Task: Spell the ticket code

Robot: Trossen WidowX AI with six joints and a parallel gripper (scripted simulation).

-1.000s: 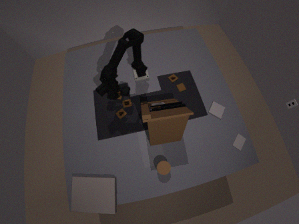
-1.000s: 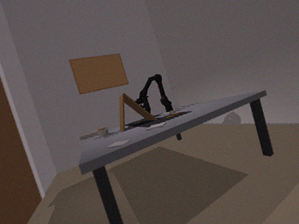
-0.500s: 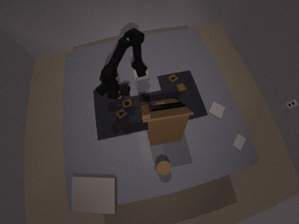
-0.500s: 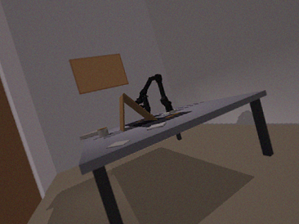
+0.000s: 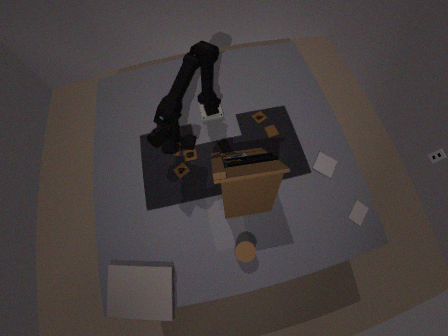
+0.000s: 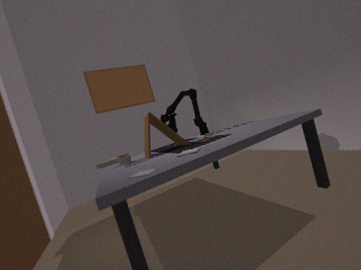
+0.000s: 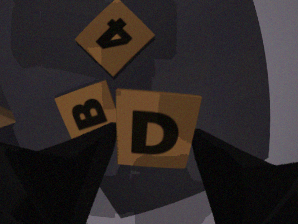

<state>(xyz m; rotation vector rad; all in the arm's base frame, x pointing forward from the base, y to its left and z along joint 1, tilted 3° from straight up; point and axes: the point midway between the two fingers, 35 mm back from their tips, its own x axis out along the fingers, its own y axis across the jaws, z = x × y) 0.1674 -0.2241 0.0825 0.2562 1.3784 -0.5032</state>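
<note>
My gripper [image 5: 180, 145] [image 7: 154, 131] is shut on the D tile [image 7: 171, 102], which sits upright-reading between the fingertips in the wrist view. The B tile [image 5: 190, 155] [image 7: 80, 116] lies on the dark mat beside it, turned sideways. The 4 tile [image 5: 181, 170] [image 7: 95, 42] lies beyond, turned diagonally. A marked tile [image 5: 259, 117] and one with no readable mark [image 5: 271, 131] lie on the mat's other part. The wooden board [image 5: 252, 197] [image 6: 147, 140] stands tilted to the gripper's side; its rail is seen too steeply to read. The ticket's code cannot be read.
A round cup [image 5: 245, 251] [image 6: 124, 159] stands behind the board. Two pale cards [image 5: 325, 165] [image 5: 358, 213] lie to the board's side. A large pale box [image 5: 140, 292] is near the counter's corner. The dark mat [image 5: 155, 192] lies under the tiles.
</note>
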